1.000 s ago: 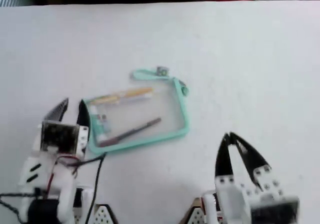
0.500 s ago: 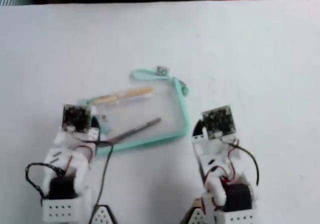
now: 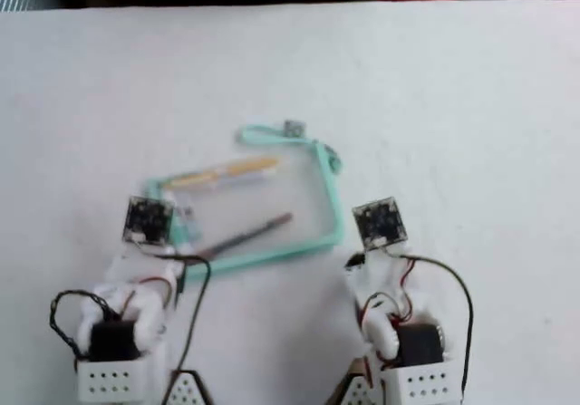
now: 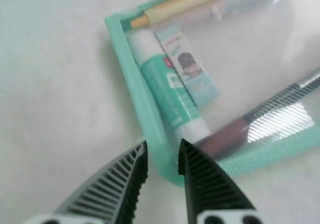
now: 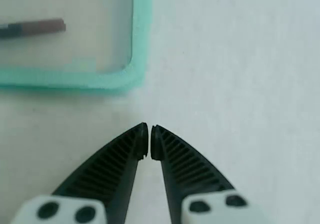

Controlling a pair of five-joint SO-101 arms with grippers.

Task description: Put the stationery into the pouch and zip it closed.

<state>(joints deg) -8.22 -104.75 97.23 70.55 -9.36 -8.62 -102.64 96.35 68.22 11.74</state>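
Left fingers narrowly parted astride the pouch rim, right fingers closed, empty — we judge zipping pending; pinch rim first.

The left arm and the right arm stand side by side, each folded forward with its wrist tipped steeply downward. The left gripper holds its fingers a narrow gap apart, while the right gripper has its fingertips pressed together
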